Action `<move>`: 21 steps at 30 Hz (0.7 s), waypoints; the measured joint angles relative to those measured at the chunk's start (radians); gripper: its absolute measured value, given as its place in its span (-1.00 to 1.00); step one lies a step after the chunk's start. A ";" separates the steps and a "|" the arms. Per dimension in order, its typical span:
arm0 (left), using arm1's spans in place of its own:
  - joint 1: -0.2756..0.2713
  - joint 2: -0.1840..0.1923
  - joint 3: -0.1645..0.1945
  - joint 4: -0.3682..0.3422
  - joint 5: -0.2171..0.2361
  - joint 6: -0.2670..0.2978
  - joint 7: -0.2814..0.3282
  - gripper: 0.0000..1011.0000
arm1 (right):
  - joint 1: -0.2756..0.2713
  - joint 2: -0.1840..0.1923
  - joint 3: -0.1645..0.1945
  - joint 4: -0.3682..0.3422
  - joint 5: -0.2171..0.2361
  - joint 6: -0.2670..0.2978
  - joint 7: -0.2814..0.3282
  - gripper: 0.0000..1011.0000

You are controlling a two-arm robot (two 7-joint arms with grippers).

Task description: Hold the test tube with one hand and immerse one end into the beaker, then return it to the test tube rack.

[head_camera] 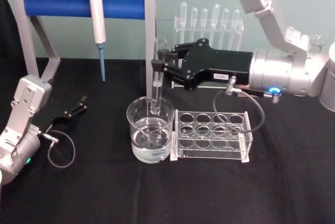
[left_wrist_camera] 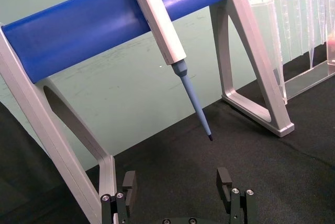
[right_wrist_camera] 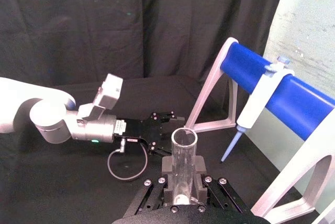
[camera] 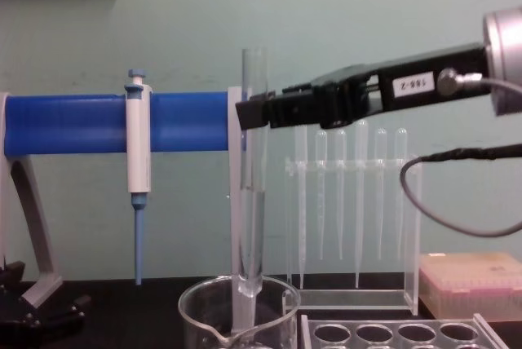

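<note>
The right hand is clamped on the upright test tube, whose lower end sits inside the beaker at the middle of the desk. The dip looks only just begun. Returning the tube to the rack, just right of the beaker, is left to do. The left hand lies at the left, open and empty.

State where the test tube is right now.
Head view, centre: the test tube stands upright in the right gripper, lower end inside the beaker, left of the rack.

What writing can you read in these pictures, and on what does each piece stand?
"168-2", as far as it can be made out: white label on the right tool, chest view.
Small label on the left tool: too small to read.
Nothing else is legible.
</note>
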 joint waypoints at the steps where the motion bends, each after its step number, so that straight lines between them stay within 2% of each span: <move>1: 0.000 0.000 0.000 0.000 0.000 0.000 0.000 0.98 | 0.000 -0.003 -0.002 0.006 -0.003 -0.003 0.000 -0.52; 14: 0.000 0.000 0.000 0.000 0.000 0.000 0.000 0.98 | -0.015 -0.063 -0.032 0.108 -0.062 -0.082 0.021 -0.52; 21: 0.000 0.000 0.000 0.000 0.000 0.000 0.000 0.98 | -0.032 -0.089 -0.036 0.154 -0.085 -0.125 0.034 -0.52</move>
